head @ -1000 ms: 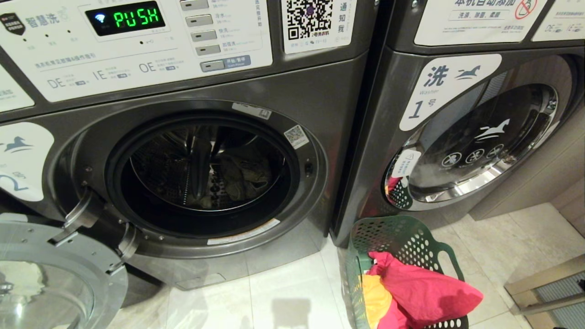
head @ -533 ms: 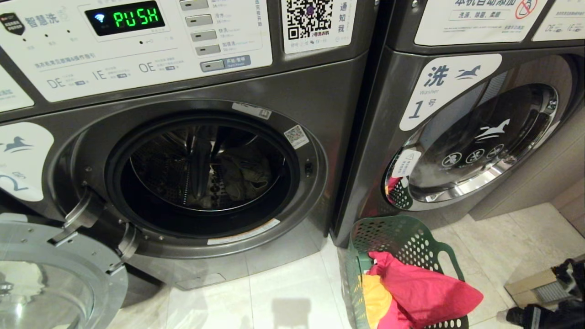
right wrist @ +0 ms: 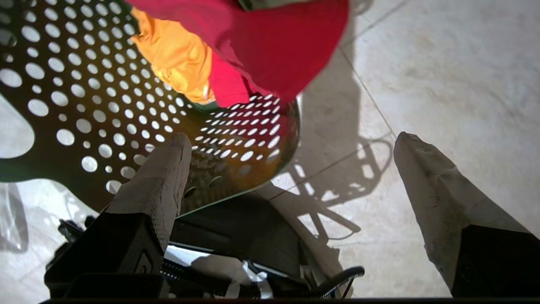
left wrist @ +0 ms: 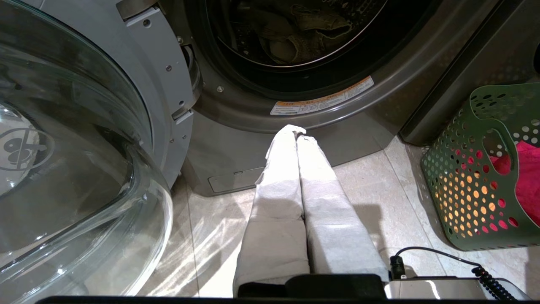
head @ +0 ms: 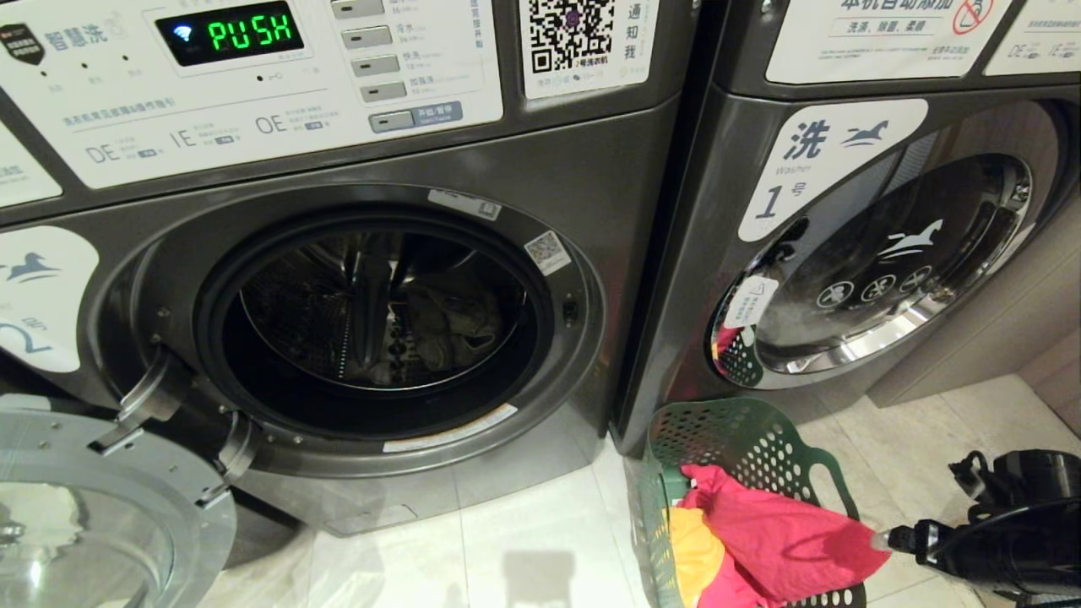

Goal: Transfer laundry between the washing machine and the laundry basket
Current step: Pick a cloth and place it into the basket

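Observation:
The washing machine (head: 591,169) marked 2 stands with its round door (head: 101,507) swung open to the left. A grey-green garment (head: 448,317) lies inside the drum. The green laundry basket (head: 743,431) sits on the floor to the machine's right, holding a red-pink garment (head: 785,532) over a yellow one (head: 697,553). My right arm (head: 996,540) reaches in beside the basket's right side. The right gripper (right wrist: 291,139) is open and empty, over the basket's rim (right wrist: 84,105) and the floor beside it. The left gripper (left wrist: 295,131) is shut and empty, low before the washer's front.
A like machine marked 1 (head: 844,253) stands to the right with its door shut, right behind the basket. Pale floor tiles (head: 524,540) run in front of both machines. The open door's glass bowl (left wrist: 63,147) bulges out close to my left gripper.
My right arm has come into the head view from the lower right and moved left up to the basket's side. The laundry, the basket and the left arm have not moved.

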